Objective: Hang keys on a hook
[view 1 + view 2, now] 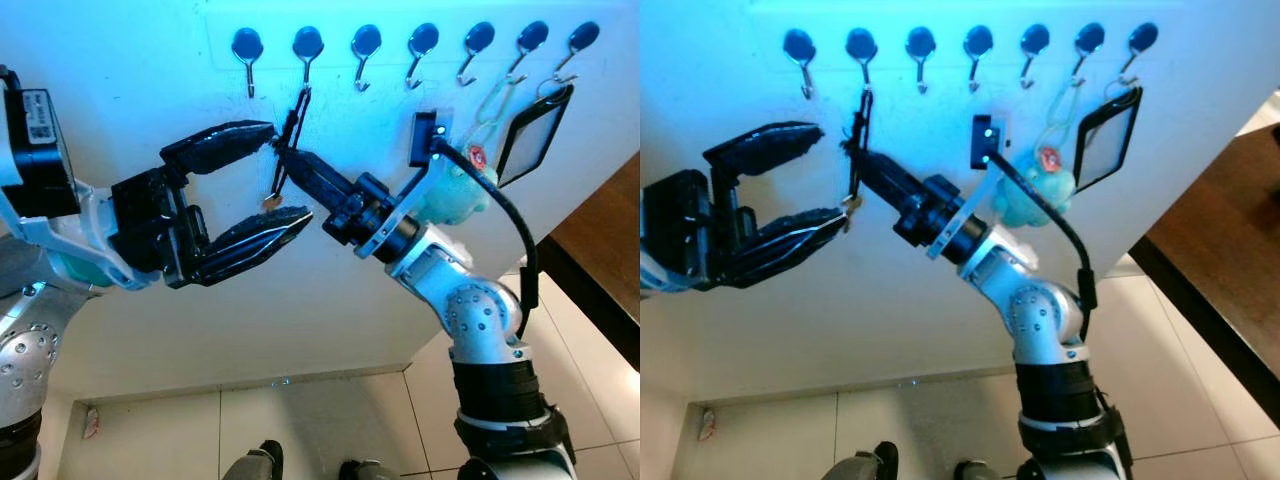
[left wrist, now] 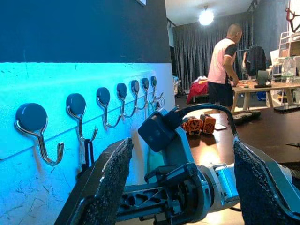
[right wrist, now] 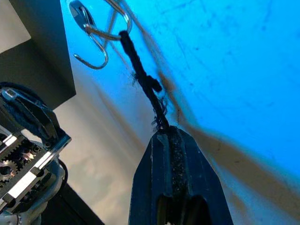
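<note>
Seven dark-capped metal hooks run along the white board; the second hook from the left (image 1: 306, 60) carries the keys' cord (image 3: 104, 32). The black cord (image 1: 292, 118) runs taut from that hook down to my right gripper (image 1: 284, 153), which is shut on the cord's middle. A small brass key (image 1: 272, 201) dangles just below. My left gripper (image 1: 285, 172) is open, its two fingers above and below the right gripper's tip without touching the cord. In the left wrist view the cord (image 2: 88, 152) hangs under the same hook (image 2: 77, 110).
On the right-hand hooks hang a pale loop (image 1: 494, 100), a black-framed card holder (image 1: 535, 133) and a teal plush charm (image 1: 452, 196). Tiled floor (image 1: 330, 420) lies below. A person (image 2: 222, 61) stands at a table (image 2: 262, 86) far across the room.
</note>
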Tool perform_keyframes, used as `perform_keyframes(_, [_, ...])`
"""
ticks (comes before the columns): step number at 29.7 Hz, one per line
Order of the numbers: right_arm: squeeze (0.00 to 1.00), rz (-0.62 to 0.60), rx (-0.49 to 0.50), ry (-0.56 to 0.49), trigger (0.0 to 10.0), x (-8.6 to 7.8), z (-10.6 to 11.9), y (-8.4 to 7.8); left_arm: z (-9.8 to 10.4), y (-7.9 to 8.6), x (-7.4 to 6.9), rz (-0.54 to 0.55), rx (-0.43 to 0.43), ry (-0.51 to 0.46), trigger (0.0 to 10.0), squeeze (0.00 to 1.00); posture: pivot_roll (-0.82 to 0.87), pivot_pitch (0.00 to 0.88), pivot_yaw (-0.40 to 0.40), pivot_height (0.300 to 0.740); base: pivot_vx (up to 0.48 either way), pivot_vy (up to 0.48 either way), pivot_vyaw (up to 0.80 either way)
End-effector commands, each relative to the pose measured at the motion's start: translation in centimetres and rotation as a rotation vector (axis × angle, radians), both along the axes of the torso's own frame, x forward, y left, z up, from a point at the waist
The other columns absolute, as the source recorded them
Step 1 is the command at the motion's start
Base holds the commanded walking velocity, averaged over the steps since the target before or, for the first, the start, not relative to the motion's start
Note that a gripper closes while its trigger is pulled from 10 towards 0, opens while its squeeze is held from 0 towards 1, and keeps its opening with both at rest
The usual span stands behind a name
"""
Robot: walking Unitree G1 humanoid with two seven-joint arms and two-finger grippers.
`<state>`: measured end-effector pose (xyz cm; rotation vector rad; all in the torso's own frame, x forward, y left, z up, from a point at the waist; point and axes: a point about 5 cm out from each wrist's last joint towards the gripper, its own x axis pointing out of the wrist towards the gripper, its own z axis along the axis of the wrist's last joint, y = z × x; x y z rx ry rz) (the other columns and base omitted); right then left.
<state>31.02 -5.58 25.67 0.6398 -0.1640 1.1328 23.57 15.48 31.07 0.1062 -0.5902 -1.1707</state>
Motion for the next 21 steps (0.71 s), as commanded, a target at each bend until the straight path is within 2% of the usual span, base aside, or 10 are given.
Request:
perform_keyframes(1, [0.0, 0.011, -0.032, 0.037, 0.0, -0.1, -1.1, 0.3, 0.1, -0.3, -0.4, -0.017, 0.011, -0.023, 10.0, 0.0, 0.02, 0.107, 0.034, 0.74, 0.0, 0.0, 0.0])
perform_keyframes(6, [0.0, 0.002, -0.049, 0.045, 0.0, -0.1, -1.5, 0.2, 0.2, -0.3, -0.4, -0.016, 0.011, -0.026, 10.0, 0.0, 0.03, 0.108, 0.036, 0.74, 0.0, 0.0, 0.0])
perform_keyframes(7, [0.0, -0.005, -0.051, 0.037, 2.7, -0.1, -1.5, 0.2, 0.2, -0.3, -0.4, -0.016, 0.011, -0.026, 10.0, 0.0, 0.02, 0.109, 0.038, 0.74, 0.0, 0.0, 0.0])
perform_keyframes(9, [0.0, -0.01, -0.051, 0.03, 2.7, -0.1, -1.5, 0.2, 0.2, -0.3, -0.4, -0.016, 0.011, -0.026, 10.0, 0.0, 0.02, 0.109, 0.038, 0.74, 0.0, 0.0, 0.0])
perform_keyframes(10, [0.47, 0.006, -0.022, -0.033, 10.0, -0.5, -0.9, 0.1, 0.3, -0.3, -0.4, -0.016, 0.011, -0.027, 10.0, 0.0, 0.02, 0.109, 0.038, 0.74, 0.0, 0.0, 0.0])
perform_keyframes(11, [1.0, 0.01, -0.009, -0.053, 10.0, -0.7, -0.7, 0.1, 0.3, -0.3, -0.4, -0.017, 0.011, -0.027, 10.0, 0.0, 0.02, 0.109, 0.038, 0.74, 0.0, 0.0, 0.0])
perform_keyframes(18, [1.0, 0.024, 0.006, -0.071, 10.0, -1.0, -0.8, -0.2, 0.2, -0.4, -0.4, -0.021, 0.013, -0.023, 10.0, 0.0, 0.02, 0.109, 0.039, 0.74, 0.0, 0.0, 0.0])
perform_keyframes(21, [1.0, 0.031, 0.008, -0.059, 10.0, -1.2, -1.5, -0.6, -0.3, -0.4, -0.6, -0.042, 0.035, -0.004, 10.0, 0.0, 0.02, 0.113, 0.041, 0.74, 0.0, 0.0, 0.0])
